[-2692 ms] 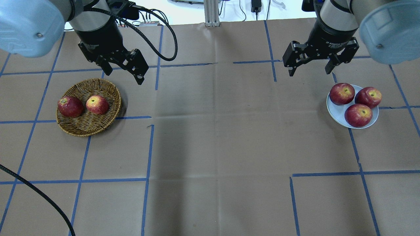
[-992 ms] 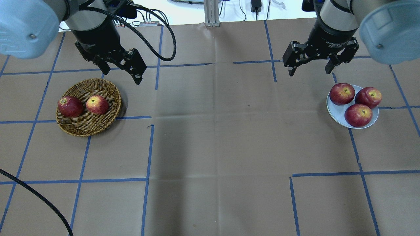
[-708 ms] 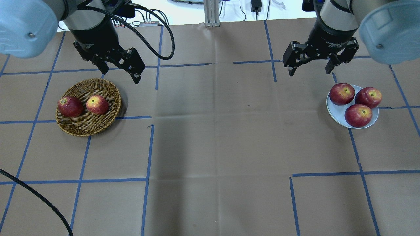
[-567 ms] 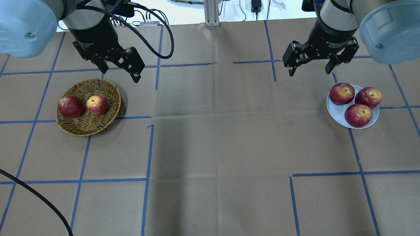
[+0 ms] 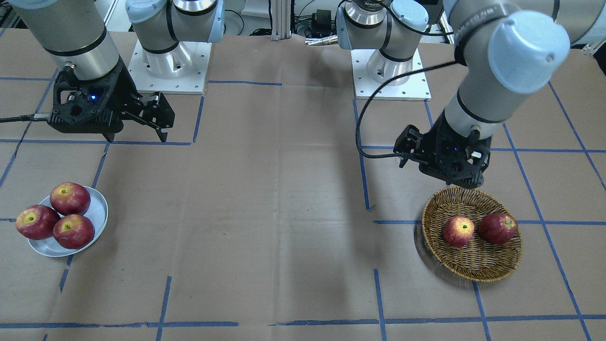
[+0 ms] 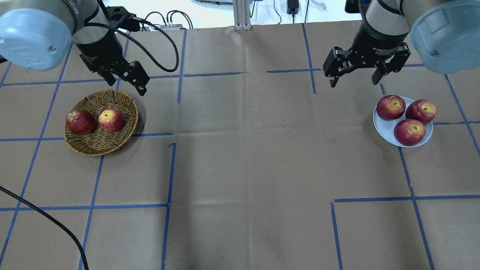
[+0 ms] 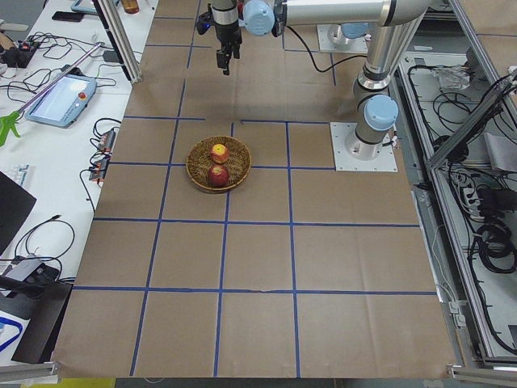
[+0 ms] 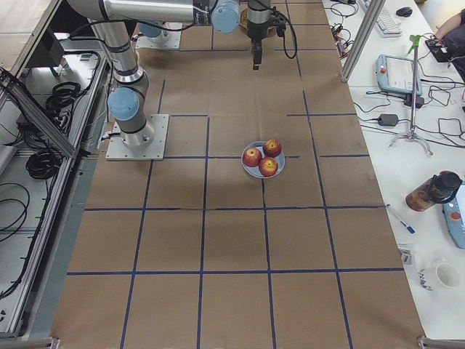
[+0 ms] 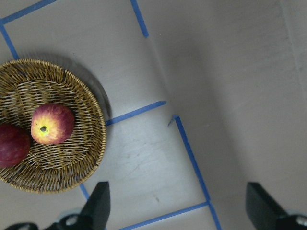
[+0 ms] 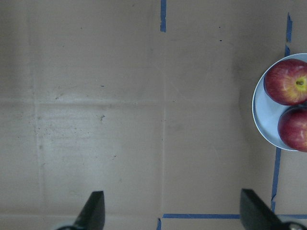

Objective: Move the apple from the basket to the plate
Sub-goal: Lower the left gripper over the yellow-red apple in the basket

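The apple (image 6: 111, 119), red with yellow streaks, lies in the wicker basket (image 6: 93, 150), right of a darker red apple (image 6: 80, 122). It also shows in the front view (image 5: 458, 231) and the left wrist view (image 9: 52, 123). My left gripper (image 6: 127, 85) is open and empty, and hangs above the table just beyond the basket's far right rim. The pale plate (image 6: 384, 129) at the right holds three deep-red apples. My right gripper (image 6: 353, 80) is open and empty, and hangs above the table beyond and left of the plate.
Brown paper with a blue tape grid covers the table. A black cable (image 6: 45, 225) crosses the near left corner. The two arm bases (image 5: 165, 66) stand at the robot's edge of the table.
My left gripper has moved left, nearer the basket's far rim, still open. The right gripper, apples, basket and plate have not moved.
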